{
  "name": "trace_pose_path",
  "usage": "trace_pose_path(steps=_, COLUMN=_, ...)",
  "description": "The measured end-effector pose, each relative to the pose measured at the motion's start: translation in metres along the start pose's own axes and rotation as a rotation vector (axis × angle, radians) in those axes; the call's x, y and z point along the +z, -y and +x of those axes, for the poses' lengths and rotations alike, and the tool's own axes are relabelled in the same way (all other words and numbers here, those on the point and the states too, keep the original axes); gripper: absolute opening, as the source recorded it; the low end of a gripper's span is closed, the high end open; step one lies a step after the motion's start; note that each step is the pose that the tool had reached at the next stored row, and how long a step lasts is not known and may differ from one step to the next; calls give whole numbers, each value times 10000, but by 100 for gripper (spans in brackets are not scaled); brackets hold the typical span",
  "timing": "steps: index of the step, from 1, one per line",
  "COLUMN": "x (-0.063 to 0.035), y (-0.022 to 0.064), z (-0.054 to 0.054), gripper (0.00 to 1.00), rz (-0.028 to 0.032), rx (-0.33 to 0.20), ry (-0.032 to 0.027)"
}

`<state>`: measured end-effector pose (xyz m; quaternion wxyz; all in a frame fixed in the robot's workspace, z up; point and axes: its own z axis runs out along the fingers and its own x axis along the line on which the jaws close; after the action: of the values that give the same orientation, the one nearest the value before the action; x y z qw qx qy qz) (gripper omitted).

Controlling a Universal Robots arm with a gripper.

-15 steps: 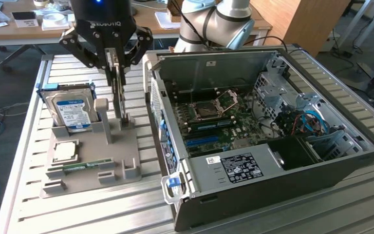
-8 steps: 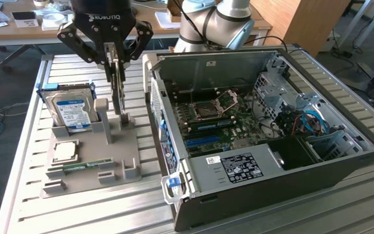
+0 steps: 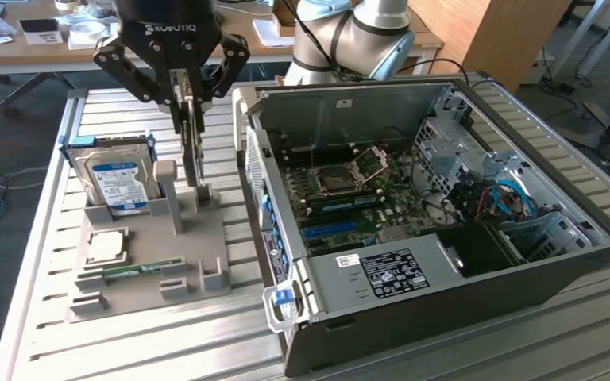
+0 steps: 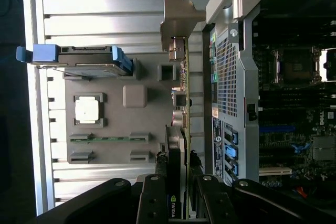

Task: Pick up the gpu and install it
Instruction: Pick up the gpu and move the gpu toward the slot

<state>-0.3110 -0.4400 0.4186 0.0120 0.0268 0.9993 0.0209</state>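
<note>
Squarely between the jaws, tight in their grip: the gpu, upright beside the case.

We are folding our arm at the top of the exterior view, its grey joints bunching to the right of the wrist. We are pointing our gripper straight down, its black linkages spreading out to both sides. We are pinching the fingers in on the top edge of the upright gpu, one pressing on each face.
</note>
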Motion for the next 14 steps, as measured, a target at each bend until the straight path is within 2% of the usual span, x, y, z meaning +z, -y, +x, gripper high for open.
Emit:
trace_pose_path(steps=5, x=-18, y=-1, z=0, gripper=27, rz=1, rx=0, ry=-1)
trace_pose_path(steps=12, x=-130, y=-6, z=-3, gripper=27, rz=0, rx=0, ry=0)
trace_pose_path(steps=14, x=-133, y=-6, z=-3, gripper=27, rz=-1, rx=0, ry=1)
